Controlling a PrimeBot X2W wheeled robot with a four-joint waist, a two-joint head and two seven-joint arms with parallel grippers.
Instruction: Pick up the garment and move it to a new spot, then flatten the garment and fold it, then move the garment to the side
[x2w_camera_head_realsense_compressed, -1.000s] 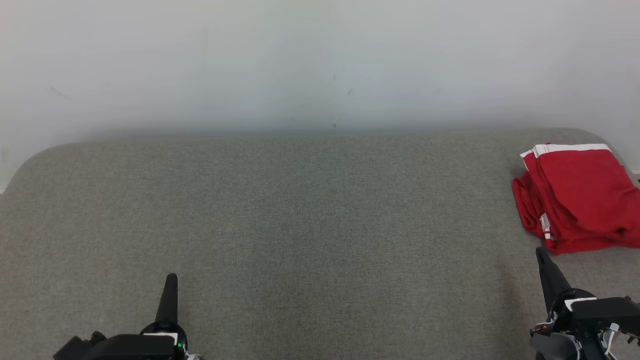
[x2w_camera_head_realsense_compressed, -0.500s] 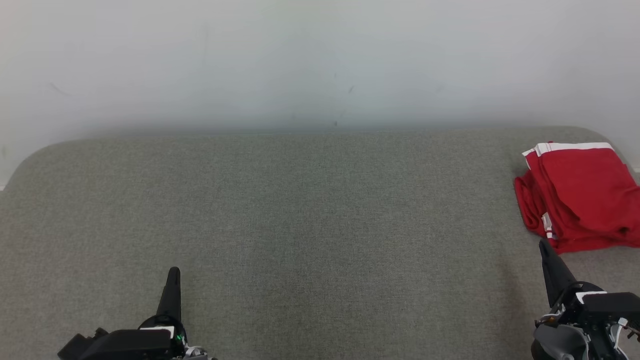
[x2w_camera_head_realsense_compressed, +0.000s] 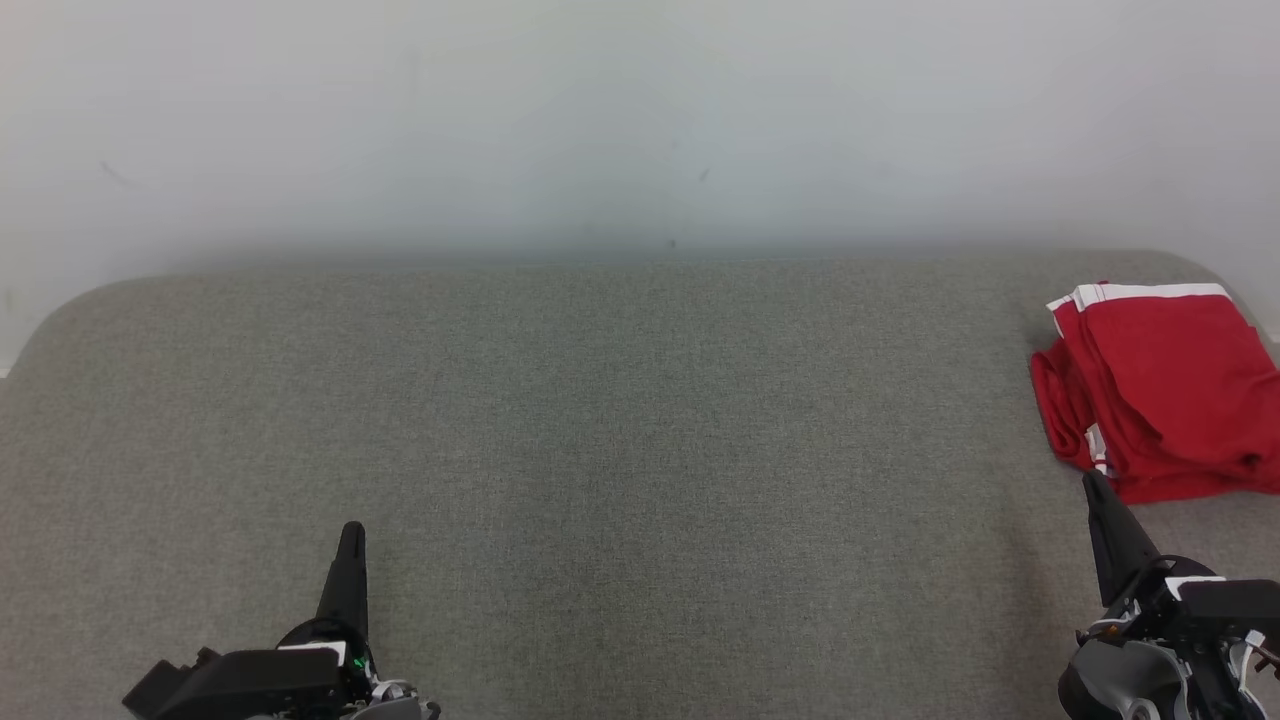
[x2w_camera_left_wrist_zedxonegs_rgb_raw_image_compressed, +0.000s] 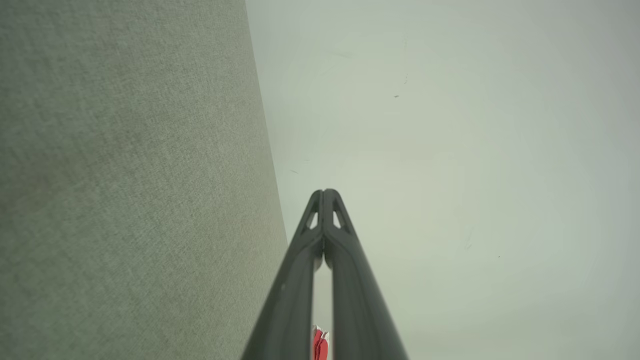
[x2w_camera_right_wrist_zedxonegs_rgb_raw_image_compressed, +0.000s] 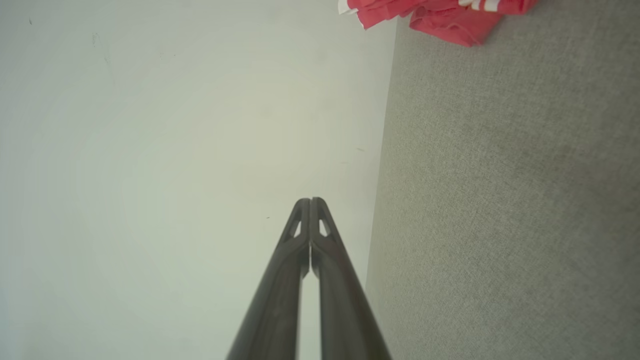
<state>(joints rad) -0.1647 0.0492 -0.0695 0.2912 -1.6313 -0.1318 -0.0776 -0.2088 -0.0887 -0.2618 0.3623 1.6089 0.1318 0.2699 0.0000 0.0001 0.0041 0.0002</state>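
Observation:
The garment (x2w_camera_head_realsense_compressed: 1165, 390) is red with white stripes and lies folded at the far right of the grey padded surface (x2w_camera_head_realsense_compressed: 640, 450), partly cut off by the frame edge. Its edge also shows at the top of the right wrist view as the garment (x2w_camera_right_wrist_zedxonegs_rgb_raw_image_compressed: 440, 15), and a red sliver of the garment (x2w_camera_left_wrist_zedxonegs_rgb_raw_image_compressed: 320, 345) peeks between the left fingers. My right gripper (x2w_camera_head_realsense_compressed: 1095, 485) is shut and empty, its tip just below the garment's near edge. My left gripper (x2w_camera_head_realsense_compressed: 352, 530) is shut and empty near the front left. Both wrist views show shut tips: the left gripper (x2w_camera_left_wrist_zedxonegs_rgb_raw_image_compressed: 324, 192), the right gripper (x2w_camera_right_wrist_zedxonegs_rgb_raw_image_compressed: 310, 201).
A pale wall (x2w_camera_head_realsense_compressed: 640, 130) rises behind the padded surface's far edge. The surface has rounded far corners, and its right edge runs close to the garment. Open grey fabric lies between the two grippers.
The picture has shifted slightly, so the camera moved. Both grippers stay shut; the right one has risen a little, still close to the garment.

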